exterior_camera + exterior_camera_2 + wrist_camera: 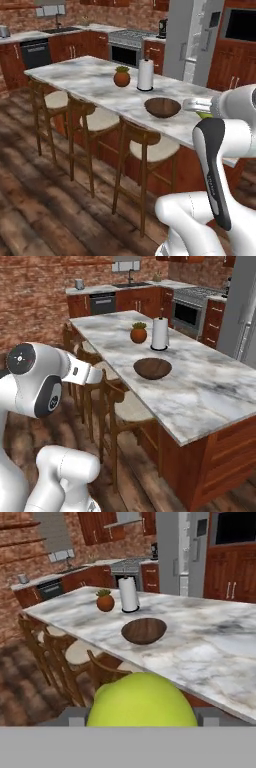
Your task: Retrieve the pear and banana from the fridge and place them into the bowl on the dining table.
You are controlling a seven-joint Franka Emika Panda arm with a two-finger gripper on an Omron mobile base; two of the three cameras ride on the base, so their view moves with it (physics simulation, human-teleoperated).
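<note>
one pear (142,699) pinched in the pincer (142,719), short of the bowl (144,630); no writing legible.

The dark wooden bowl (152,368) sits empty on the marble dining table (210,391), near the edge lined with wooden stools (120,406). Beyond it stand 2 things close together: a terracotta pot with a green plant (138,333) and an upright paper towel roll (160,334).

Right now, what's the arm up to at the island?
The arm is carrying the pear between its jaws, held short of the dining table. The bowl sits empty on the marble ahead, with a potted plant and paper towel roll behind it. The fridge stands beyond. No banana visible on the table yet.
</note>
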